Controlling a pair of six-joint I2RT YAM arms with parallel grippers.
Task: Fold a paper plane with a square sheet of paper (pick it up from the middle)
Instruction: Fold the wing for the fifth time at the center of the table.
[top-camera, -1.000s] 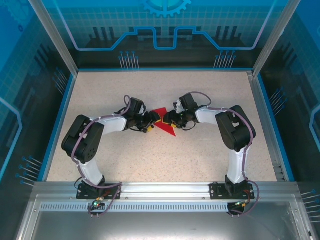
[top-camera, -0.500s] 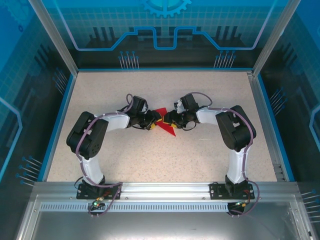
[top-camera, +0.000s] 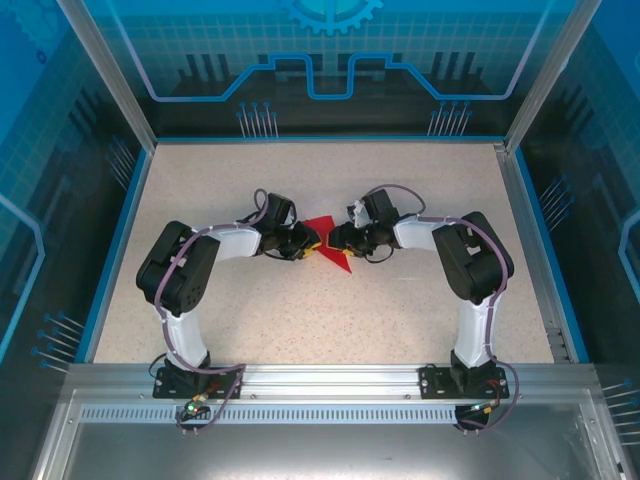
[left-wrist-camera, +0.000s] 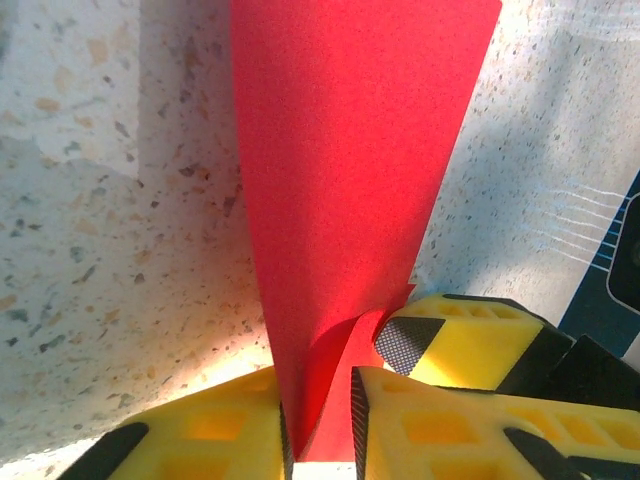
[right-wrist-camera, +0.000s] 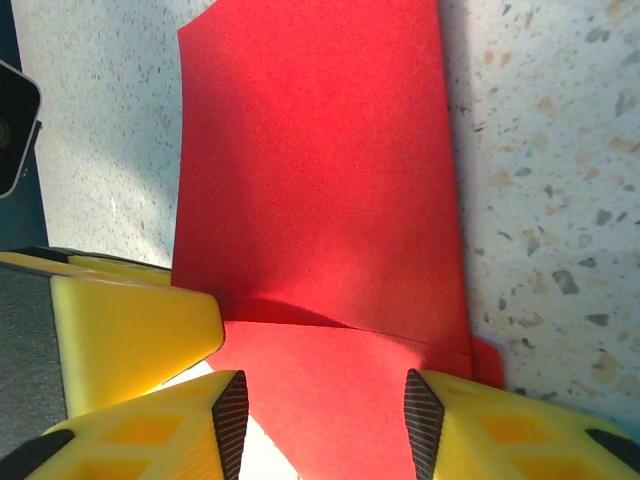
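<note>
Speckled table (top-camera: 400, 300), mid-frame: my left gripper (left-wrist-camera: 318, 430) is closing on the sheet of paper (left-wrist-camera: 340, 150) (crease raised) to hold the fold. My right gripper (right-wrist-camera: 322, 405) straddles it, jaws apart, likely ready to press.

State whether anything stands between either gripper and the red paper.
Nothing visible does. The left gripper is closing on the red paper, and the right gripper, jaws open, straddles its edge.
</note>
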